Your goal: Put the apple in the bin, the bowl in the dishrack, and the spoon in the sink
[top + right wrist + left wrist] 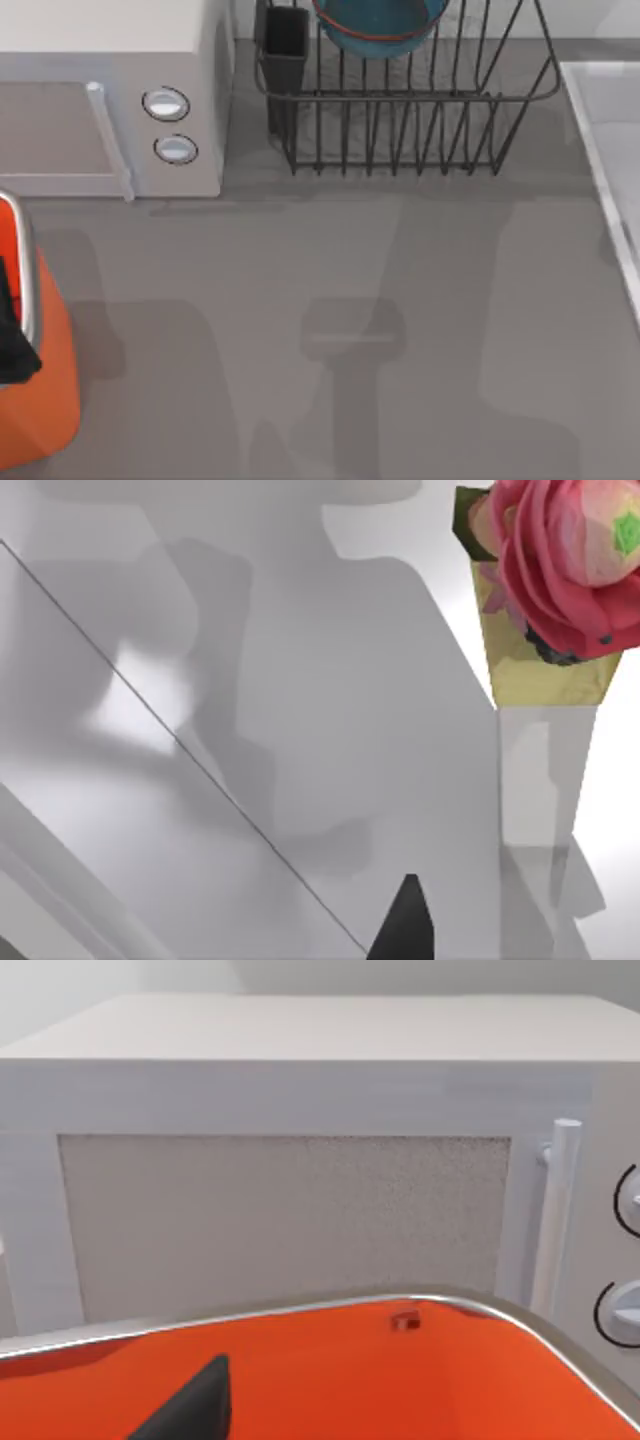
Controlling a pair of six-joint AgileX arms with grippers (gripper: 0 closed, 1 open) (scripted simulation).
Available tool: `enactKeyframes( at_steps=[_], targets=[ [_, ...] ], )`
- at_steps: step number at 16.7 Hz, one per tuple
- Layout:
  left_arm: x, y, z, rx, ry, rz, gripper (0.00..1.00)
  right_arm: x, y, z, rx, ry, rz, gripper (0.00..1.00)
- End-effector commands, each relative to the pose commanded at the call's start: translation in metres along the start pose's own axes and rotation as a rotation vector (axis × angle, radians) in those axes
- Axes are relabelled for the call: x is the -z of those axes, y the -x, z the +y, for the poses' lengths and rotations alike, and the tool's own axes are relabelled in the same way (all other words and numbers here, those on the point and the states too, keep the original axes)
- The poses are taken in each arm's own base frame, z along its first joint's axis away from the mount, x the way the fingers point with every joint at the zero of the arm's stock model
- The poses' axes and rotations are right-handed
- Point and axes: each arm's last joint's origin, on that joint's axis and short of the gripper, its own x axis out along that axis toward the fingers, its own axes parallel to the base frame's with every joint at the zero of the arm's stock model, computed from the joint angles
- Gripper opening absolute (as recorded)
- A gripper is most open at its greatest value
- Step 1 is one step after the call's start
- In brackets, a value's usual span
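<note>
Top view, bowl (380, 25) in dishrack (420, 110), left hand (12, 335) over bin (40, 400), grip state unclear.

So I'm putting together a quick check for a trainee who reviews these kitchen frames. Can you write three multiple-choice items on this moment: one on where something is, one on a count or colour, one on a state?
1. Where is the bowl?
A. On the table in front of the microwave
B. In the dishrack
C. Inside the bin

2. How many round knobs does the microwave show in the top view?
A. One
B. Two
C. Four

3. How does the microwave door stand?
A. Shut, handle flush along the front
B. Swung wide open
C. Taken off and lying on the table

Answers: 1 B, the teal bowl sits among the rack's wire tines at the top view's far edge. 2 B, two pale knobs stand one above the other beside the handle. 3 A, the left wrist view, looking over the orange bin, shows the door panel closed.
</note>
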Motion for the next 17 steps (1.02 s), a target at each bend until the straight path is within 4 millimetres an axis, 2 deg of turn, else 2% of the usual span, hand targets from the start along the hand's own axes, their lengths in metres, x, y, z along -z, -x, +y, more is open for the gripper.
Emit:
enactKeyframes(
  at_steps=[11, 17],
  targets=[
    [0.0000, 0.0000, 0.0000, 0.000, 0.000, 0.000, 1.00, 0.0000, 0.0000, 0.0000, 0.000, 0.000, 0.000, 0.98],
    [0.0000, 0.0000, 0.0000, 0.000, 0.000, 0.000, 1.00, 0.0000, 0.0000, 0.0000, 0.000, 0.000, 0.000, 1.00]
  ],
)
